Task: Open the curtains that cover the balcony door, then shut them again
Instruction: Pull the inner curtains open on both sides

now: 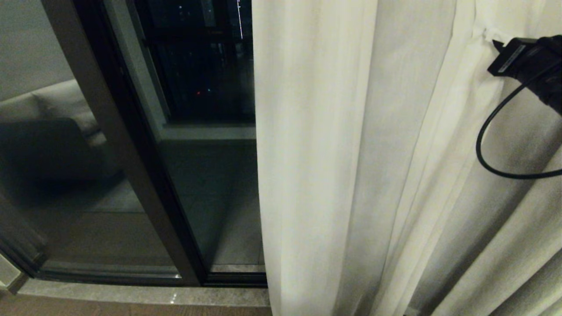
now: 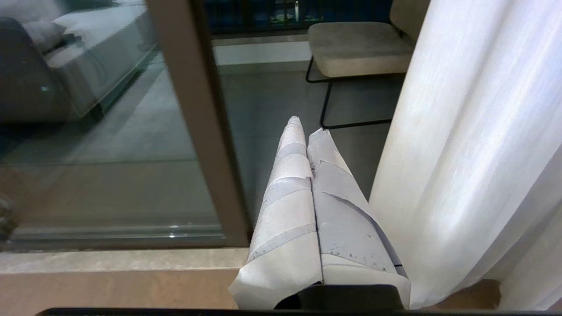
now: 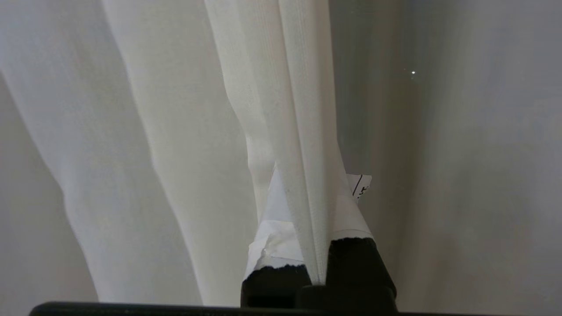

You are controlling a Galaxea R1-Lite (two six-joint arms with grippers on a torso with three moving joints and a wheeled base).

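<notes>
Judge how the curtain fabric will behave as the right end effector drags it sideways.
The curtains look floppy: they hang in loose pleats, so the folds will probably bunch rather than slide as one sheet. The right end effector is shut on a thin fold, which might slip out. The fabric looks light, likely offering little resistance.

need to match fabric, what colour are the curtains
Cream-white curtains, plain with no pattern; clearest in the head view.

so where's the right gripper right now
In the head view the right gripper is at the upper right, its fingers shut on a fold of the curtains, right of the balcony door.
</notes>
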